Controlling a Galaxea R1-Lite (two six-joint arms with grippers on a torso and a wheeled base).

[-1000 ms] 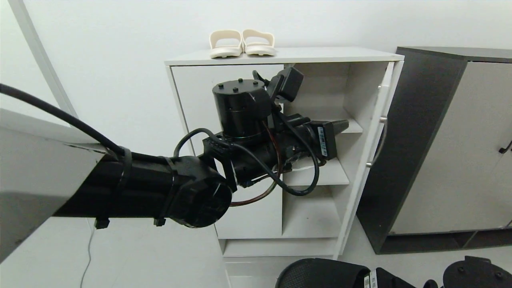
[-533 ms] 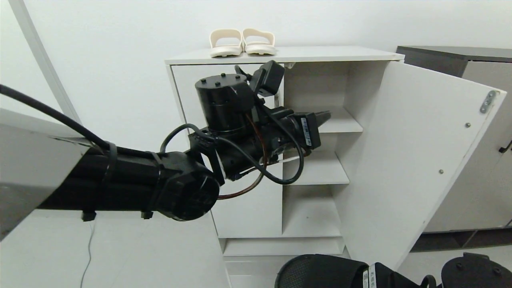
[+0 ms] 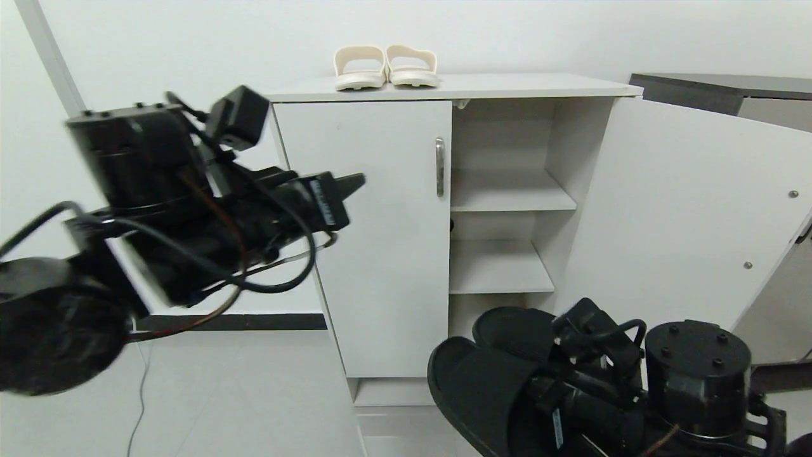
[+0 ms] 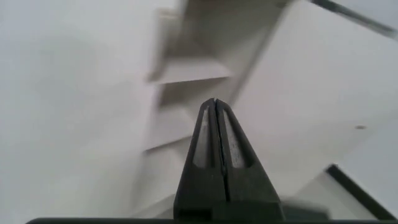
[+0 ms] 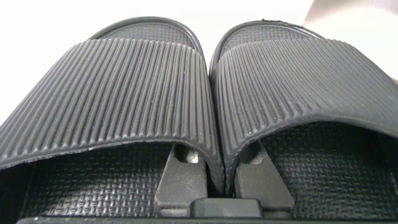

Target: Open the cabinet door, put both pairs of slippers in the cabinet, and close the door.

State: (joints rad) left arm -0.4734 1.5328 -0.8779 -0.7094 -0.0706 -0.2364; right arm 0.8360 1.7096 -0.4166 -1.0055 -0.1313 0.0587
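Grip report: my right gripper (image 5: 221,186) was clamped on the black slippers (image 3: 482,374). Its fingers (image 5: 181,180) pinched the two inner side walls together beneath the ribbed straps. The pair hung low, just before the open right half of the white cabinet (image 3: 539,86). The right door (image 3: 672,209) stood swung wide and the left door (image 3: 380,241) was shut. My left gripper (image 3: 352,184) was closed on nothing and sat off to the left, in front of the shut door and apart from the opening. The cream slippers (image 3: 386,66) sat side by side on the cabinet top.

As I judged it, the step in hand was carrying the black pair onto a shelf. To do it well, I needed to raise the pair above the front lip of the bottom compartment before going forward. The soles should be level as they went in. The path lay between the centre panel and the open door, and I should brush neither. The pinch held only thin rubber, so I should move slowly, or one slipper might slide out. I should push in until the near ends cleared the door line, and let go only once the soles rested on the board. A shelf had to be left free for the cream pair.
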